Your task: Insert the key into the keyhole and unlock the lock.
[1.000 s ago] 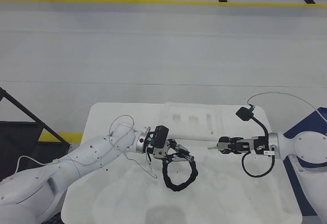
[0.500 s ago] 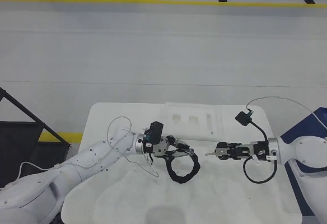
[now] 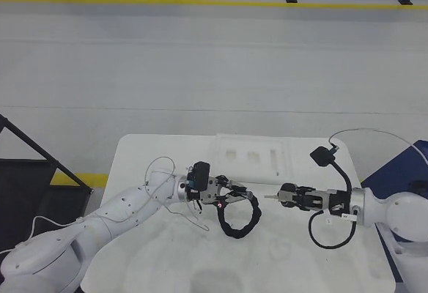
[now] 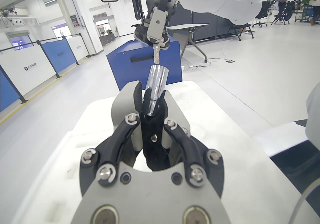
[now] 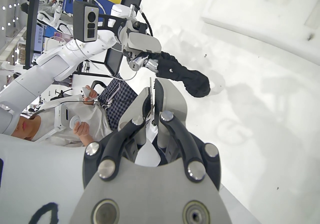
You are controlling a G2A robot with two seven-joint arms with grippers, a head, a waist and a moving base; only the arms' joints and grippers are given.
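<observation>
We are pinching the lock [image 4: 157, 77] in our left gripper [image 4: 150, 96] above the table [image 3: 142, 155], and our right gripper [image 5: 153, 89] is squeezing the key [image 4: 156, 56], pointing it almost straight at the keyhole [image 5: 134, 65], near but not touching.

The white worktop [image 3: 155, 256], with rounded corners, fills the lower middle of the top view. A white foam tray [image 3: 221, 146] lies flat on it at its upper edge, near the middle. The tray has shallow rectangular recesses [image 3: 252, 156] side by side. A few dark specks [image 5: 205, 55] dot the bare surface.
</observation>
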